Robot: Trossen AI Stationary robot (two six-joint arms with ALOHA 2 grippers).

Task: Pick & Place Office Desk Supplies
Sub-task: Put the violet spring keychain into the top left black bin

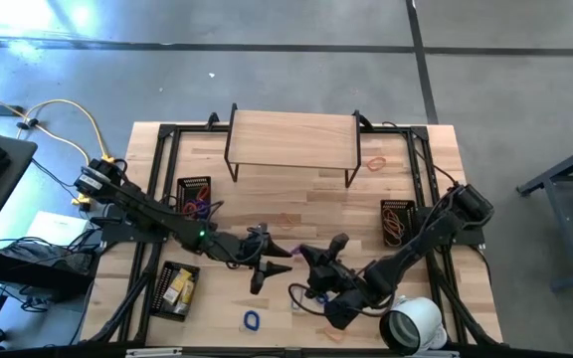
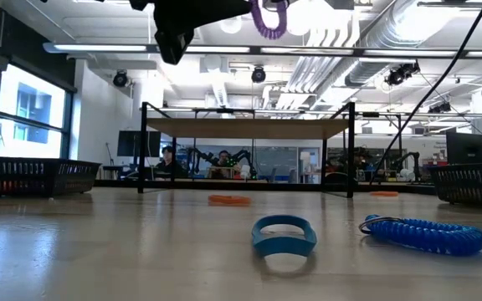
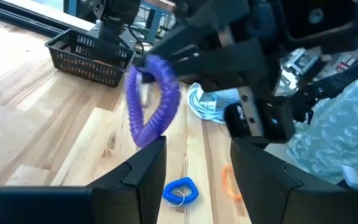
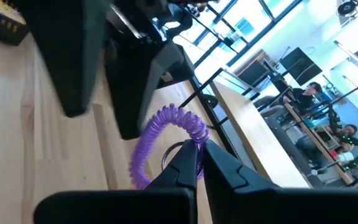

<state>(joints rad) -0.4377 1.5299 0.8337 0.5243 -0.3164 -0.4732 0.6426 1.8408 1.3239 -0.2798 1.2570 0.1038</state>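
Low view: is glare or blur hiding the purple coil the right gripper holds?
Low view: bright ceiling lights behind the purple coil leave the arm above a dark silhouette. Left wrist view: the coil is smeared. Right wrist view: the right gripper pinching it shows sharply.

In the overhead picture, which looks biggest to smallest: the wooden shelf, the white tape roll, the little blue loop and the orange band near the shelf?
From largest to smallest, as seen from above:
1. wooden shelf
2. white tape roll
3. orange band and blue loop: these two look about alike, so I won't rank them.
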